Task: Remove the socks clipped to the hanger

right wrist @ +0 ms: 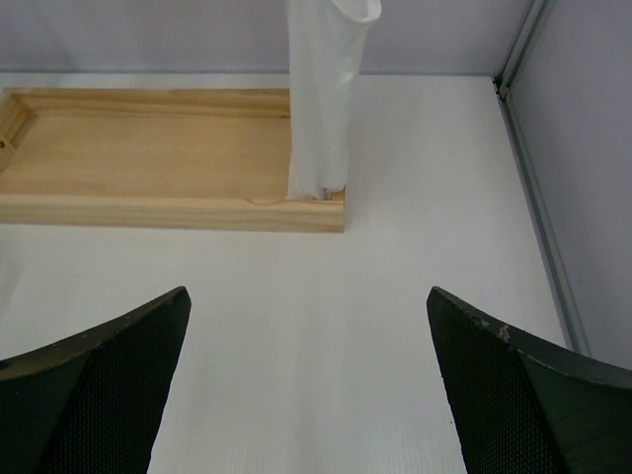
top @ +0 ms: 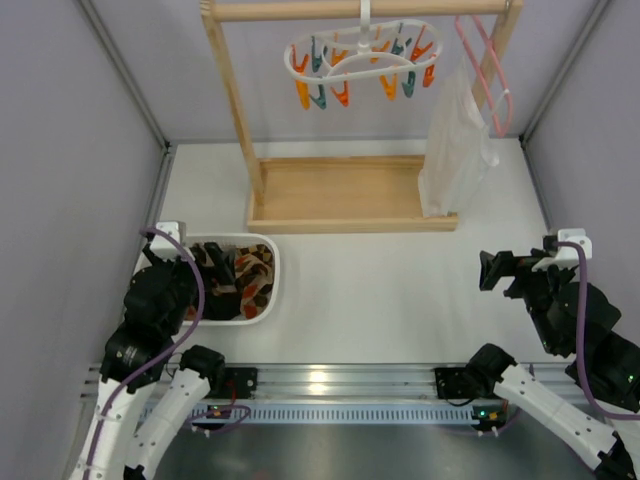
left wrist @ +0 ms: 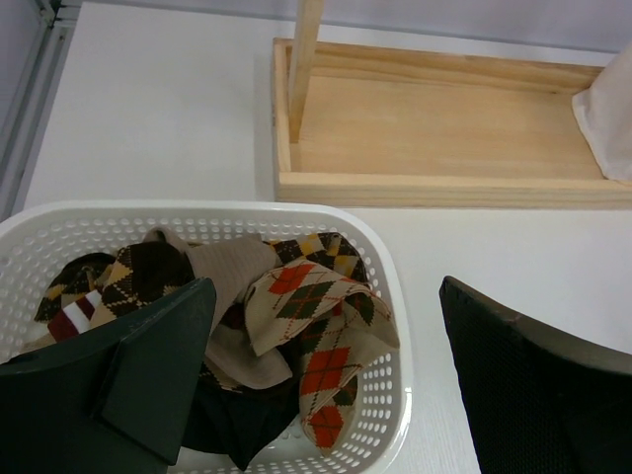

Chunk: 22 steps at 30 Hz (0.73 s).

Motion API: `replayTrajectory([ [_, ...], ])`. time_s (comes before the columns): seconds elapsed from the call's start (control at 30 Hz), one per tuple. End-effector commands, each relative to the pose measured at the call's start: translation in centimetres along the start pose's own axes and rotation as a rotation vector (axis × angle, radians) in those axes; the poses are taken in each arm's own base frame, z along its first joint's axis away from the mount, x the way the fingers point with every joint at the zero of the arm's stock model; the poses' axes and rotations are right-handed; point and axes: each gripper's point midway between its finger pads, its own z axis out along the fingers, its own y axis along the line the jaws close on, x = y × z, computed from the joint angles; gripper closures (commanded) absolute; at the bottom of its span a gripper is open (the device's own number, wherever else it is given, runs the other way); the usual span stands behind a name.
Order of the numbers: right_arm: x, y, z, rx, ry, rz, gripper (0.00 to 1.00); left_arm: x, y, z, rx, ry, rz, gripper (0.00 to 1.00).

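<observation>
Left arm and right arm are of one build: black rounded joint housings nearest the pincer, white tubular links farther back from it. The left pincer and right pincer are black throughout. Just behind each pincer sits a small white block, and a lilac cable runs back from it along the arm. Fingers are broad black wedges with finely stippled inner faces. One right finger shows pale scuffs along its tip edge. Farthest from the pincer, the right arm's black base has small green and red lights beside it.
</observation>
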Motion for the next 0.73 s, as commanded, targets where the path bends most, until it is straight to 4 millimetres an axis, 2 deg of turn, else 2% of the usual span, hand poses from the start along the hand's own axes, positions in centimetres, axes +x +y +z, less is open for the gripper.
replayTrajectory([
  [0.0,0.3,-0.4,-0.1,0.015,0.008,-0.004,0.01,-0.8,0.2,1.0,-0.009,-0.019,-0.015,0.01],
  [0.13,0.5,-0.1,0.2,0.017,0.021,-0.013,0.00,-0.9,1.2,1.1,-0.055,-0.024,-0.031,0.02],
  [0.7,0.6,-0.1,0.6,0.033,0.035,-0.020,0.00,-1.1,1.2,0.8,-0.058,-0.039,-0.039,0.01],
])
